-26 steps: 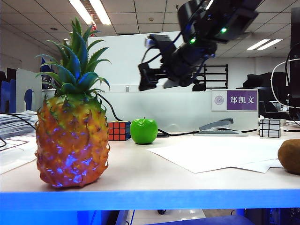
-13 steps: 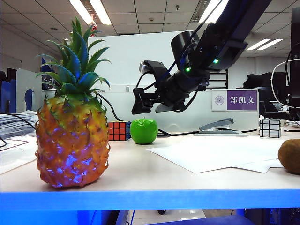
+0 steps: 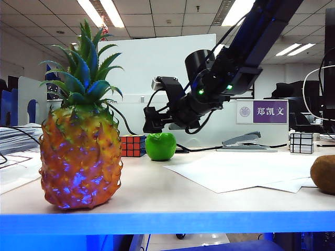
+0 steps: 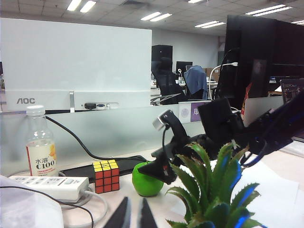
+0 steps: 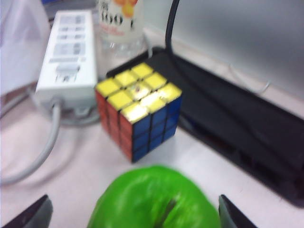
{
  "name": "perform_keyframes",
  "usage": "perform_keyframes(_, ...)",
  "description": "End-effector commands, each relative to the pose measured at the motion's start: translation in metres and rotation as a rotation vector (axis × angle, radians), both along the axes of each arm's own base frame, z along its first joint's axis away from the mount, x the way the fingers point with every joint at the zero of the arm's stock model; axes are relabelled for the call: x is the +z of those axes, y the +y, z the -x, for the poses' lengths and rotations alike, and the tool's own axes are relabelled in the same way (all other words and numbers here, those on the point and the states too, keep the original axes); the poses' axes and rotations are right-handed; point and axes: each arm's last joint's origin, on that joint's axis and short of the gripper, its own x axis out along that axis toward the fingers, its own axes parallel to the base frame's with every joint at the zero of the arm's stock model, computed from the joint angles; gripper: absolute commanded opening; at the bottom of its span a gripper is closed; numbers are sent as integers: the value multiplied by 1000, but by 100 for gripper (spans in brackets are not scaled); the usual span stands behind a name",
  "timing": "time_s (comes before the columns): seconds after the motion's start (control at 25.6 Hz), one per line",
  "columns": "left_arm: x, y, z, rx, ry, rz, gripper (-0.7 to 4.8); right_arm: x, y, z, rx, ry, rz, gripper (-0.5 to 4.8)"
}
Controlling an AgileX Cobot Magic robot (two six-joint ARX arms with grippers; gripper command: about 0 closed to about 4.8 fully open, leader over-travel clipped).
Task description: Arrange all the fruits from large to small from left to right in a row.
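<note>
Right tool (image 5: 133, 213) spread wide above the glossy green apple (image 3: 160, 146).
We see the pineapple (image 3: 80, 162) near-left on the worktop (image 3: 157, 193), brown kiwi (image 3: 324, 174) far right; left tool (image 4: 133, 216) nearly together; bottle (image 4: 40, 147) reads "C100", monitor (image 4: 76, 59) "AOC".

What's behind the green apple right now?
Behind the green apple: a Rubik's cube, then a power strip, a black pad and a bottle. The table under the apple is visible. The open right pincer is just above it.
</note>
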Motion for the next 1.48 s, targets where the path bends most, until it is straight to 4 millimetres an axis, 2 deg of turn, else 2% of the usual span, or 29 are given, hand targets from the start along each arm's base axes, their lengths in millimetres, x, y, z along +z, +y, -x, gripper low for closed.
perform_keyframes(0.04,1,0,1,-4,-13,0,35,5,2,-9,-28,-30,-13,479)
perform_keyframes(0.19,1,0,1,-3,-12,-1,35,3,0,-15,-56,-18,0,479)
perform_keyframes(0.47,1,0,1,1,-16,-6,35,-5,-1,-13,-51,51,25,479)
perform_keyframes(0.82,1,0,1,4,-23,-19,35,-28,1,-15,-31,111,18,479)
perform_keyframes(1.36,1,0,1,6,-24,-21,35,-34,1,-15,-39,120,26,468)
perform_keyframes(1.4,1,0,1,6,-24,-21,35,-35,1,-15,-39,130,30,257)
perform_keyframes(1.44,1,0,0,7,-24,-21,35,-36,1,-15,-39,137,34,75)
perform_keyframes(1.48,1,0,0,10,-24,-20,35,-36,0,-14,-38,144,39,-22)
